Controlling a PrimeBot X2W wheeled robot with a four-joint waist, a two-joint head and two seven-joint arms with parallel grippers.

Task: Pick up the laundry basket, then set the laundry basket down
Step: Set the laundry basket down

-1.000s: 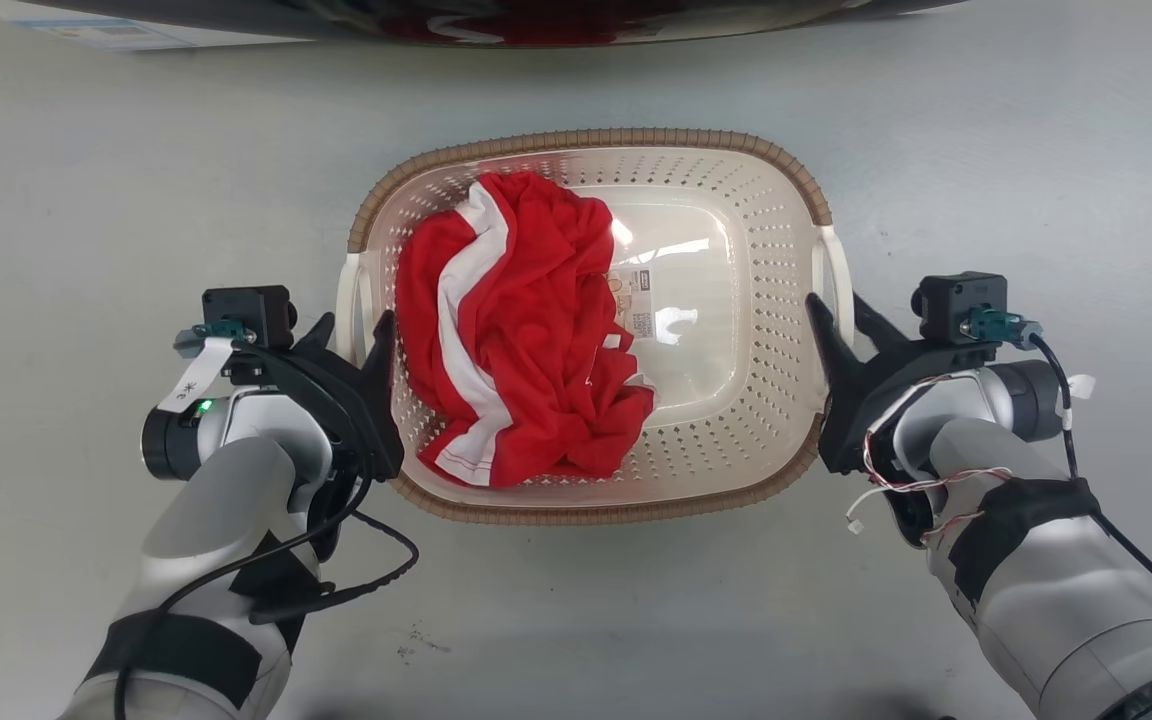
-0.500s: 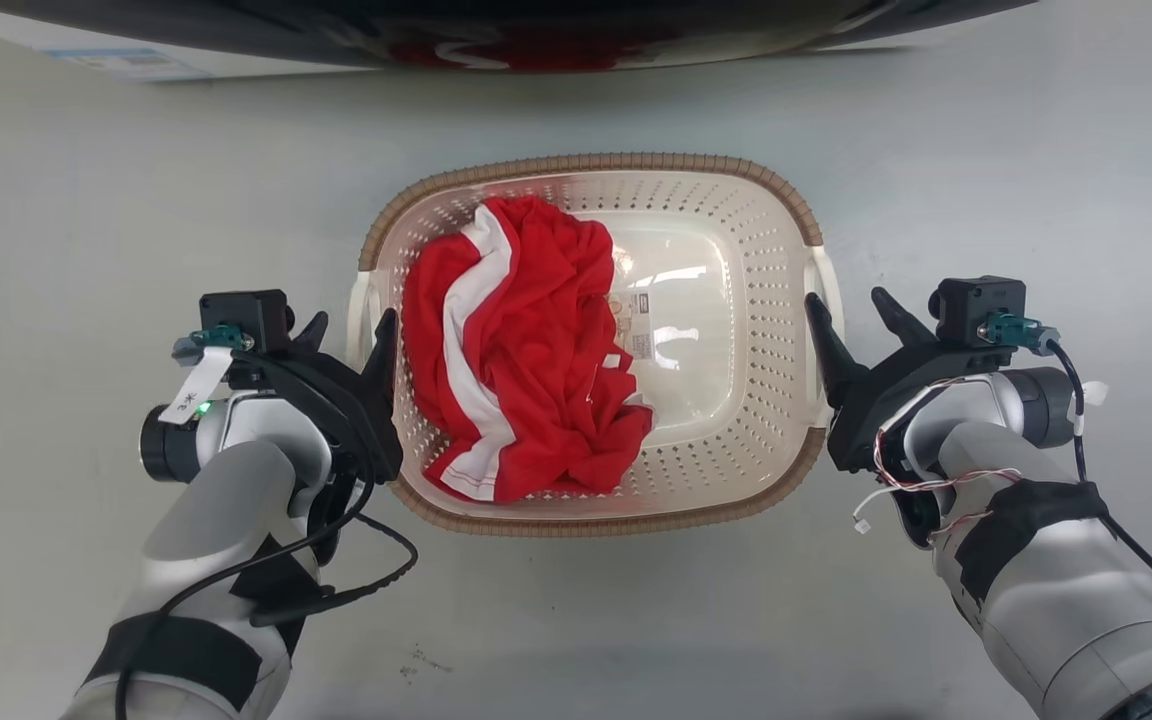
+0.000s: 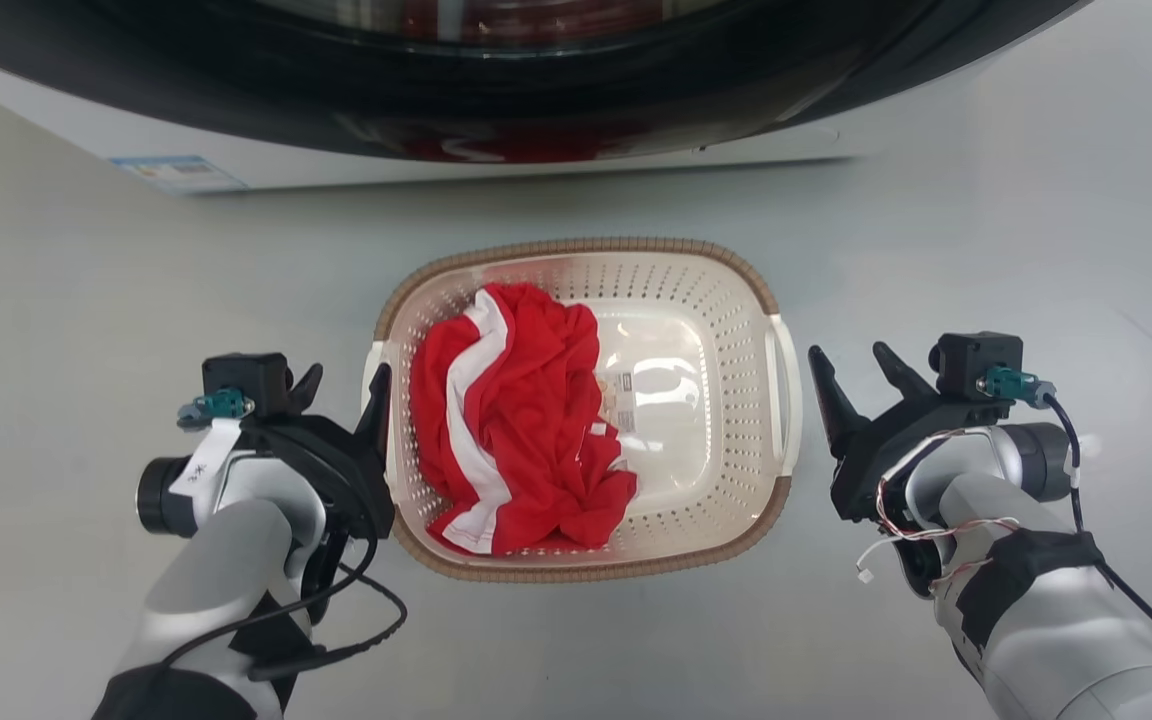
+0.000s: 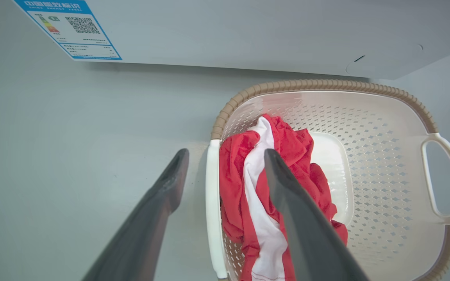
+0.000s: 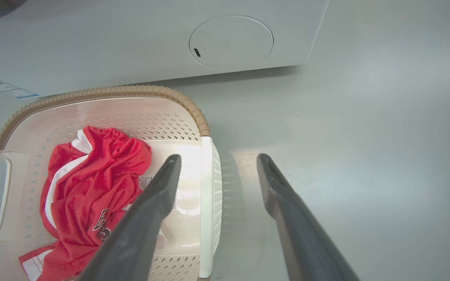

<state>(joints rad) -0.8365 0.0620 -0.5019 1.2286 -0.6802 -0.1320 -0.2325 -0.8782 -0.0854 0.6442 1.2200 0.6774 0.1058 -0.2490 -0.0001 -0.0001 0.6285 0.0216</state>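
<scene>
**A:** Where does the cream-white perforated plastic laundry basket (image 3: 736, 420) with the brown woven-look rim lie?

**B:** On the grey floor (image 3: 86, 350), between both arms, its long axis running handle to handle. The left end effector (image 3: 348, 375) is spread wide and straddles the left white handle (image 4: 210, 203) without closing on it, so it's nearer. The right end effector (image 3: 848, 352) is equally wide and empty, just beside the right white handle (image 5: 206, 203).

**A:** Room to move?

**B:** Open floor outboard of each. The white washing machine (image 3: 536, 160) stands ahead of the fingertips, past the far rim. A crumpled red-and-white garment (image 3: 516, 430) sits inside, toward the left.
</scene>
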